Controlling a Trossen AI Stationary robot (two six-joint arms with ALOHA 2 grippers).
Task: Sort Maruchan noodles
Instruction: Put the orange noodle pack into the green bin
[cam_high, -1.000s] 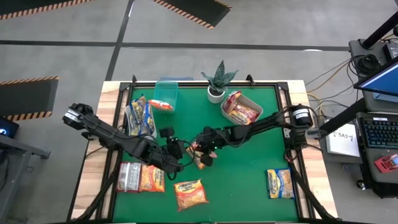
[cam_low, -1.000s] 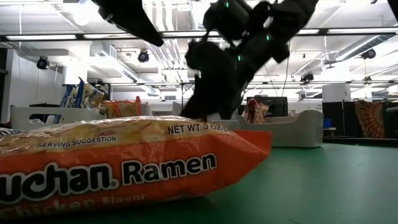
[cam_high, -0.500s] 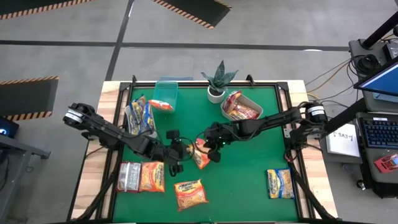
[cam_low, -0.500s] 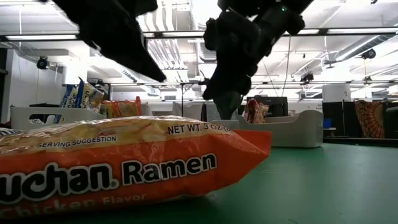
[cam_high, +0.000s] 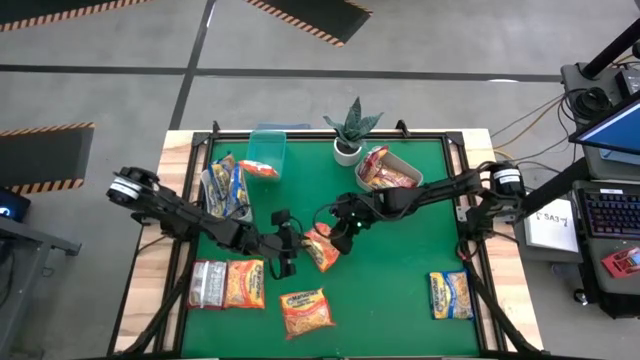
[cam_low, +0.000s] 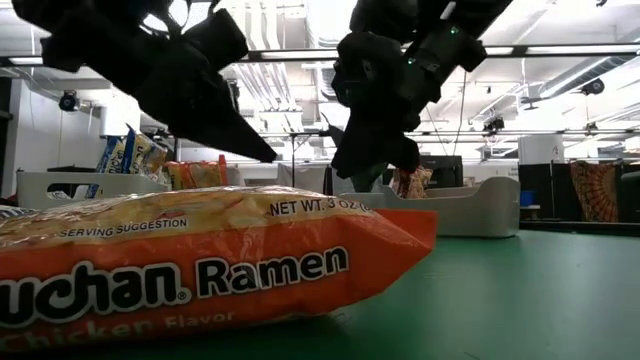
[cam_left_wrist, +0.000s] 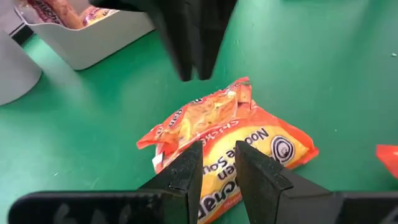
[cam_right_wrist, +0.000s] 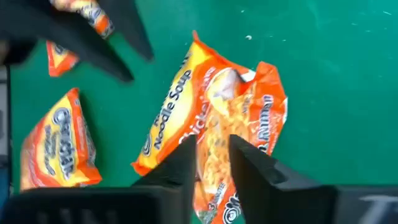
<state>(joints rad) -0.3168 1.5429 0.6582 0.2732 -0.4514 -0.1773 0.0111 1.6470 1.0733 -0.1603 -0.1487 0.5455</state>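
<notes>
Overhead, my left gripper (cam_high: 288, 252) and my right gripper (cam_high: 338, 234) flank an orange noodle packet (cam_high: 321, 250) lying near the centre of the green table (cam_high: 400, 290). Other packets lie along the near edge, and more sit in the white bin (cam_high: 398, 165) and the grey bin (cam_high: 212, 195).

At table level, a second orange packet (cam_low: 200, 260) fills the foreground; both arms hang above the surface behind it.

In the left wrist view, my fingers (cam_left_wrist: 186, 171) stand narrowly parted, gripping nothing, with the central packet (cam_left_wrist: 230, 146) beyond them.

In the right wrist view, my fingers (cam_right_wrist: 249, 163) show a narrow gap directly above that packet (cam_right_wrist: 211, 143), which rests on the table.
</notes>
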